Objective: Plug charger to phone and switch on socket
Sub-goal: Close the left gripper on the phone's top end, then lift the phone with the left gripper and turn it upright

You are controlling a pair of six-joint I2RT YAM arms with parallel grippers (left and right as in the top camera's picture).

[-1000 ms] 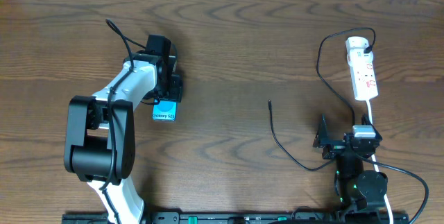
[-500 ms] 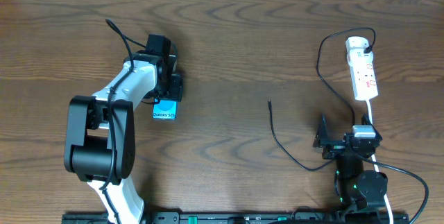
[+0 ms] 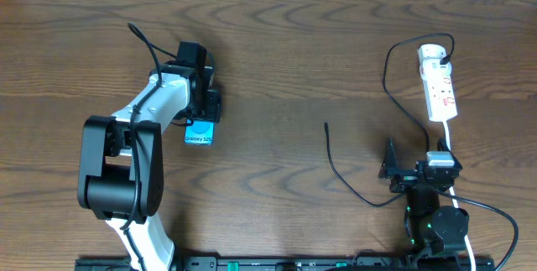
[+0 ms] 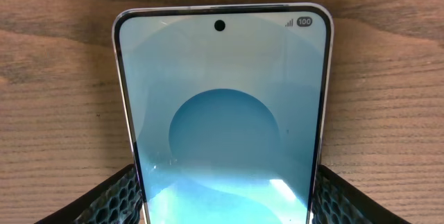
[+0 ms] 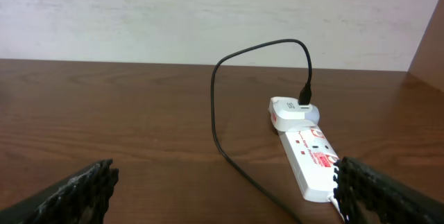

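Observation:
The phone (image 4: 222, 113) lies face up on the wooden table with its cyan screen lit. My left gripper (image 4: 225, 197) is shut around its middle, one pad against each long edge. From overhead the phone (image 3: 199, 135) sticks out below the left gripper (image 3: 202, 118). The black charger cable (image 3: 336, 170) runs from a loose tip at mid-table round to the white socket (image 3: 438, 82) at the right. My right gripper (image 3: 389, 169) stands wide open and holds nothing, below the socket. In the right wrist view the socket (image 5: 309, 158) and the cable (image 5: 215, 113) lie ahead of that gripper (image 5: 225, 186).
A white adapter (image 5: 288, 111) sits plugged into the socket's far end, with the black cable coming out of its top. The strip's thick white cord (image 3: 449, 141) trails down past the right arm. A wall (image 5: 208, 16) rises behind the table's far edge.

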